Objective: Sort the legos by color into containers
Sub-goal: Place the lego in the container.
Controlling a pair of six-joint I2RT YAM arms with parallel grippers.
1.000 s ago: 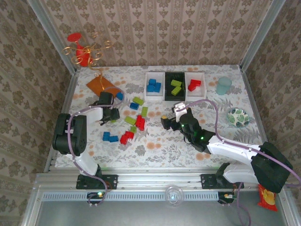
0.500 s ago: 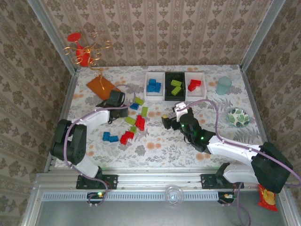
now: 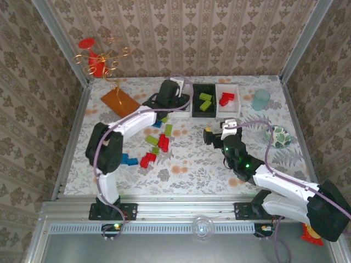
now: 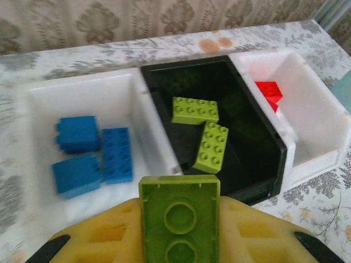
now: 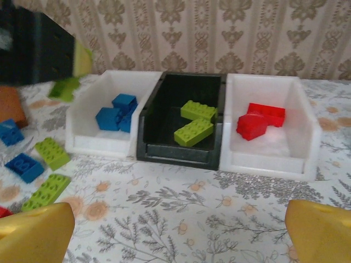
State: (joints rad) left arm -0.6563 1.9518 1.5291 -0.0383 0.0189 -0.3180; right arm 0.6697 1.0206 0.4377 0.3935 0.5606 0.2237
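Observation:
My left gripper (image 4: 180, 219) is shut on a lime green lego (image 4: 180, 211), held above the near edge between the left white container (image 4: 82, 87) and the black container (image 4: 263, 145). The left white one holds blue legos (image 4: 82, 156), the black one green legos (image 4: 200, 109), and the right white container (image 4: 323, 120) red ones (image 5: 260, 119). My right gripper (image 3: 218, 130) stands open over bare table before the containers, with nothing between its fingers. Loose legos lie mid-table: green (image 3: 168, 130), red (image 3: 163, 142), blue (image 3: 129, 160).
An orange plate (image 3: 119, 101) lies at the back left, beside a red and gold wire ornament (image 3: 98, 57). A pale blue cup (image 3: 261, 99) stands right of the containers, and a leaf-patterned bowl (image 3: 278, 136) sits near the right edge.
The left arm has swung from the table's left side to the containers, its jaws closing on the green lego. The right gripper has drifted a little to the right.

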